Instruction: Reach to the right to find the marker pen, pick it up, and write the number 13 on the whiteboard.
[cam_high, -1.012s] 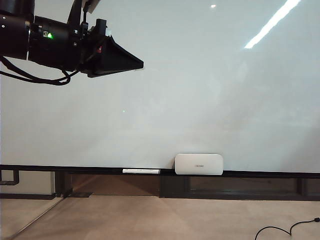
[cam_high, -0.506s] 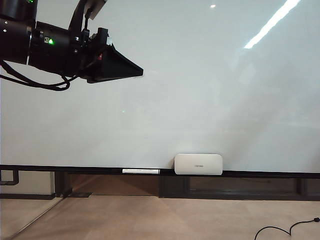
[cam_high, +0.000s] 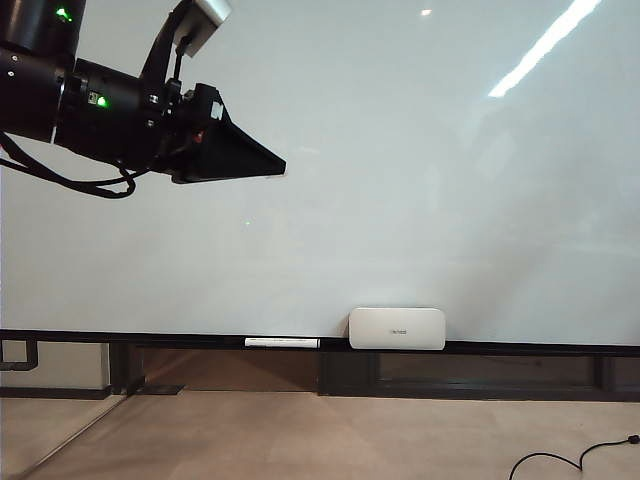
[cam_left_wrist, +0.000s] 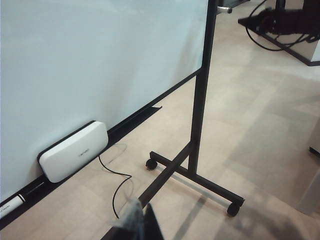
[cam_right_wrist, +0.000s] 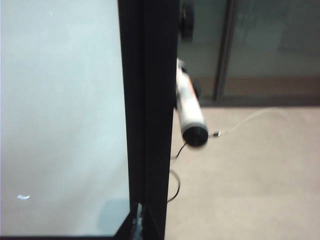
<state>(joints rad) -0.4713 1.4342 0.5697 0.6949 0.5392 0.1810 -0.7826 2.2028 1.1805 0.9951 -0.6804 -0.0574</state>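
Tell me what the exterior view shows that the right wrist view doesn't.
Only exterior: the left arm's black tool high on the left, plus the rounded white rectangular box and long thin white stick on the black rail. Only right wrist: the slim whitish marker pen past the board's black edge frame, and the right tool, shut, beside that frame. Both: the large glossy whiteboard.

Left pincer (cam_high: 272, 167) lower, tilted slightly downward.

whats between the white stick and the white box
Bare black rail, exterior view. Left end effector upper left; right end effector beside the board's frame.
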